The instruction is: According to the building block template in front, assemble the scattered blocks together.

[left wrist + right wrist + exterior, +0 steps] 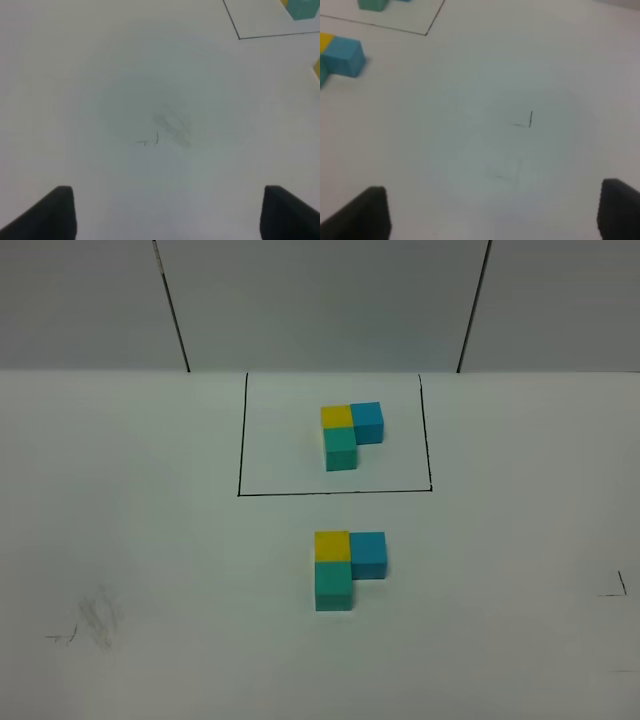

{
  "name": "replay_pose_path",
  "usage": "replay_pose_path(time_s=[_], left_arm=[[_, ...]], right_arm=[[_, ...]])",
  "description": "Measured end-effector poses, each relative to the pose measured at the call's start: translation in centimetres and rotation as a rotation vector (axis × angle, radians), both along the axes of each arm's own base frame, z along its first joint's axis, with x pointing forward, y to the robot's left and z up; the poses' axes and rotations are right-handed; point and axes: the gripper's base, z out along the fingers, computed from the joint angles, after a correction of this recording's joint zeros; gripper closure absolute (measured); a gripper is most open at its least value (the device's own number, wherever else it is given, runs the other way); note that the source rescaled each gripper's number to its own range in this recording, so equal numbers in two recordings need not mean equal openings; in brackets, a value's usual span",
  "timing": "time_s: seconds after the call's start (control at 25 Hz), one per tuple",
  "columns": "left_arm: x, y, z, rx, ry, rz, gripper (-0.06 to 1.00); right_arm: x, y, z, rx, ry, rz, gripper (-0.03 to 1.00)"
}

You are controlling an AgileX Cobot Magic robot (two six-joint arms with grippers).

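Observation:
The building block template [349, 433] is an L of yellow, blue and teal-green cubes inside a black drawn rectangle [241, 440] at the back middle. In front of it the scattered blocks stand pressed together in the same L: yellow [331, 546], blue [368, 554], teal-green [333, 586]. Neither gripper shows in the exterior high view. My left gripper [167, 215] is open over bare table, far from the blocks, with the template's teal cube [302, 9] at that picture's edge. My right gripper [492, 212] is open over bare table, apart from the blue block [344, 56].
A grey smudge with a small pen mark [98, 618] lies on the white table at the front left. A pen corner mark [618, 588] sits near the right edge. A panelled wall [320, 300] rises behind the table.

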Motion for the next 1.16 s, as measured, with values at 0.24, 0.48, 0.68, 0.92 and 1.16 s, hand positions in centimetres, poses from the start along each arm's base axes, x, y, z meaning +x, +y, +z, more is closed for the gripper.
replay_pose_path(time_s=[0.24, 0.48, 0.68, 0.92, 1.16], left_arm=[[0.00, 0.00, 0.00, 0.000, 0.000, 0.000, 0.27], [0.00, 0.00, 0.00, 0.000, 0.000, 0.000, 0.27], [0.00, 0.00, 0.00, 0.000, 0.000, 0.000, 0.27], [0.00, 0.00, 0.00, 0.000, 0.000, 0.000, 0.27], [0.00, 0.00, 0.00, 0.000, 0.000, 0.000, 0.27]], right_arm=[[-0.07, 0.57, 0.04, 0.057, 0.004, 0.041, 0.24], [-0.06, 0.63, 0.05, 0.061, 0.004, 0.029, 0.24], [0.06, 0.82, 0.06, 0.069, 0.001, -0.085, 0.24], [0.10, 0.87, 0.06, 0.071, 0.000, -0.111, 0.24], [0.10, 0.87, 0.06, 0.071, 0.000, -0.111, 0.24]])
